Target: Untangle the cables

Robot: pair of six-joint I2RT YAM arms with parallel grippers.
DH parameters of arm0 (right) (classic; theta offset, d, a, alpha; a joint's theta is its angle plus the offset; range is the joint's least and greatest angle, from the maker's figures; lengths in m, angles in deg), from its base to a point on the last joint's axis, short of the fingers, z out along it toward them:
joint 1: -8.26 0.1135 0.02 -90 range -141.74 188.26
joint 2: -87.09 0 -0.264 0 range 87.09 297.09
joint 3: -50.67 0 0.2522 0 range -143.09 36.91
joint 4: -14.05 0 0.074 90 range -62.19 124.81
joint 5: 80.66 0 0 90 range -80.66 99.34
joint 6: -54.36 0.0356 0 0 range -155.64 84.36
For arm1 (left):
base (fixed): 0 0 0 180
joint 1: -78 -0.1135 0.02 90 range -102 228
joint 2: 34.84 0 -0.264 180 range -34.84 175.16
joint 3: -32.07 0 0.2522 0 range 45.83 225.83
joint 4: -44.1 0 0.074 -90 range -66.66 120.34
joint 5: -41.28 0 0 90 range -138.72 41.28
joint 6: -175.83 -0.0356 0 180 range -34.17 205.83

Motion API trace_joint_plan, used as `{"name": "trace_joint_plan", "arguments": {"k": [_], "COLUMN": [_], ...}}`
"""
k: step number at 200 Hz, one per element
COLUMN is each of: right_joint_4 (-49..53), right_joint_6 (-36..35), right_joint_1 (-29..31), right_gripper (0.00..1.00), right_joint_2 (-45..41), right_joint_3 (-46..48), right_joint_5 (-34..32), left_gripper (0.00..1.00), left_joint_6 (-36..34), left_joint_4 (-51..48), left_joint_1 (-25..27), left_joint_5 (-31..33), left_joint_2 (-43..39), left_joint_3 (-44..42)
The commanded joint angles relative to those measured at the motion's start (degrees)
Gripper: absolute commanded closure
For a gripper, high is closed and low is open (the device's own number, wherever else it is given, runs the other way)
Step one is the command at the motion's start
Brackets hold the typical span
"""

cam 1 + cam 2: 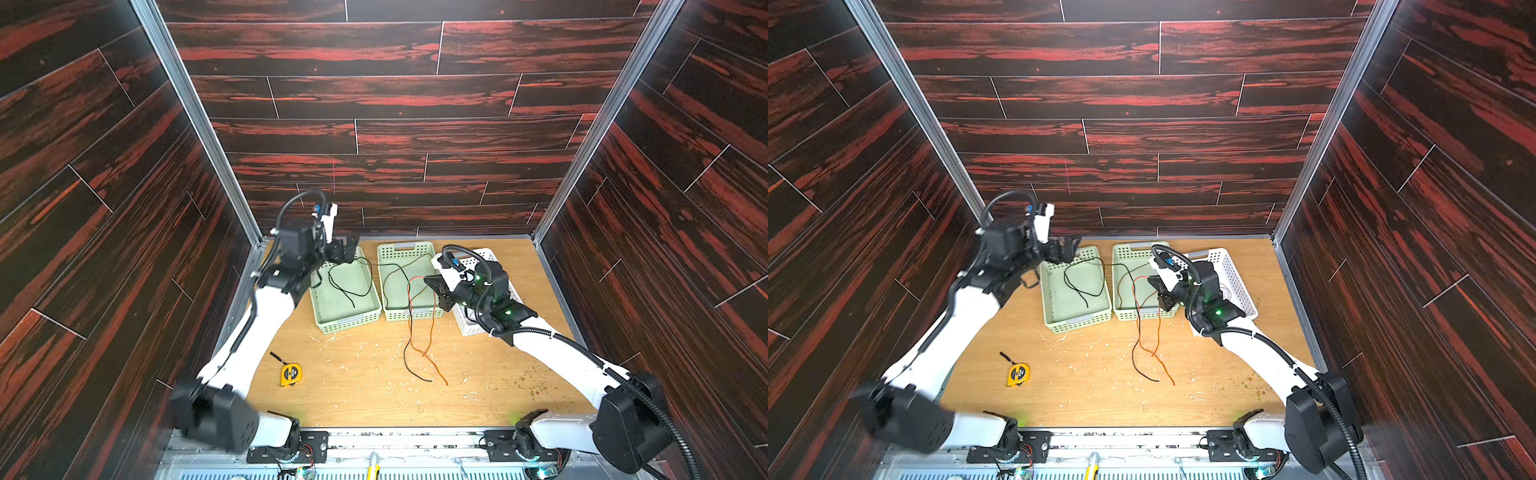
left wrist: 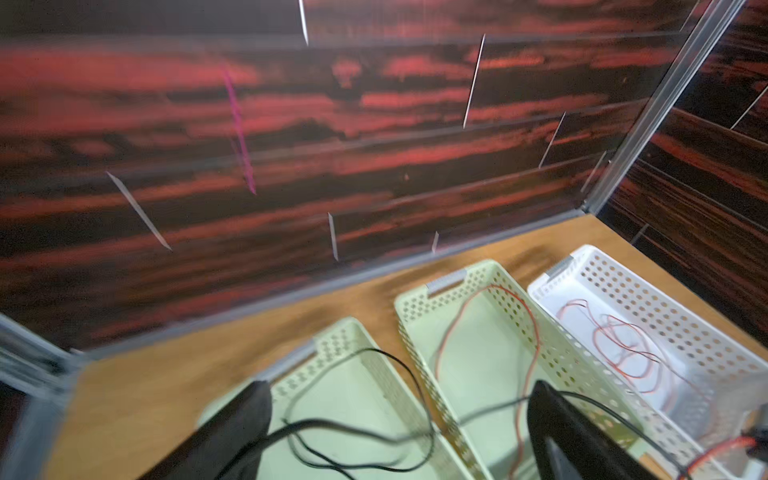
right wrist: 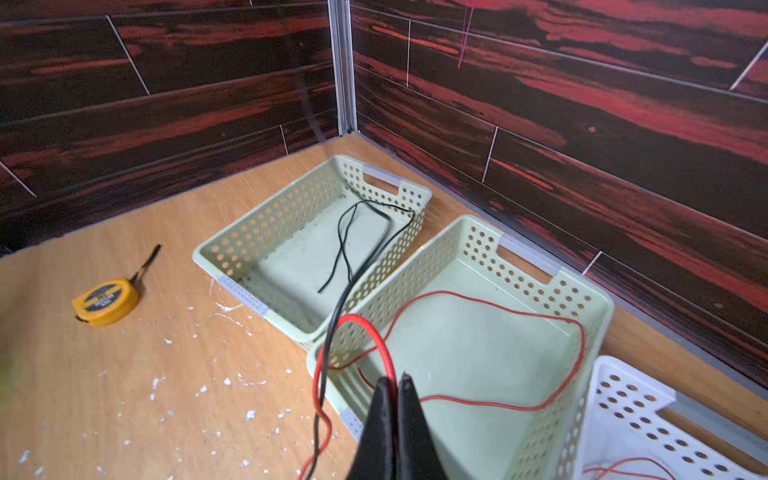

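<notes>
left gripper (image 1: 345,250): fingers wide apart | right gripper (image 3: 395,380): clamped on red cable that trails onto tabletop (image 1: 374,399) | black cable (image 3: 360,272): in left green basket (image 1: 349,323), crossing into middle green basket (image 1: 411,316)

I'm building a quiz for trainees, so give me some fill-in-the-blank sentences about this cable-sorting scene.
The tape measure on the table is ___.
The left hand is ___.
The thin cable pinched by the right hand is ___.
The rightmost basket is ___.
Missing words: yellow, open, red, white.
</notes>
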Motion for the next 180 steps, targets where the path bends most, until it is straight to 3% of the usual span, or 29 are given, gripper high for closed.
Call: {"name": "trace_joint_plan", "arguments": {"k": [1, 13, 43, 62, 76, 92, 110, 141, 167, 180], "right_joint_4": [1.87, 2.58, 4.81, 5.56, 5.07, 4.53, 5.29, 6.89, 7.18, 7.51], "right_joint_6": [-2.92, -3.48, -6.36, -5.65, -3.39, -1.82, -4.08, -7.45, -8.64, -9.32], "right_joint_1": [-0.66, -0.92, -1.22, -1.9, -3.59, -5.63, -6.21, -6.2, -6.21, -6.21], "right_gripper": [1.0, 1.0, 1.0, 1.0, 1.0, 1.0, 1.0, 1.0, 1.0, 1.0], "right_joint_2": [-2.33, -2.66, -2.49, -2.08, -2.52, -3.19, -4.09, -4.14, -4.49, -4.77], "right_joint_3": [-1.77, -2.31, -3.79, -4.61, -4.51, -3.93, -3.35, -3.82, -4.37, -4.51], "right_joint_5": [1.86, 2.18, 6.14, 5.05, 4.83, 5.05, 8.37, 13.27, 16.47, 17.36], "left_gripper": [0.01, 0.01, 0.04, 0.02, 0.01, 0.01, 0.01, 0.15, 0.22, 0.3], "left_joint_6": [-6.42, -9.58, -23.22, -21.79, -18.64, -19.53, -23.09, -29.49, -38.5, -42.41], "left_joint_4": [8.19, 9.53, 5.07, 4.59, 8.21, 4.35, -0.08, -2.44, -7.96, -10.24], "left_joint_1": [-0.01, -0.01, 0.44, 0.74, 0.69, 0.2, -0.08, 2.15, 8.29, 10.33], "left_joint_5": [4.07, 2.46, -13.48, -14.67, -10.12, -6.29, -12.24, -23.1, -23.68, -25.29], "left_joint_2": [-5.3, -7.13, -8.03, -7.66, -7.94, -6.83, -5.98, -3.49, -0.48, 1.49], "left_joint_3": [-5.79, -8.4, -10.19, -10.08, -11.9, -10.31, -8.49, -7.19, -4.21, -2.39]}}
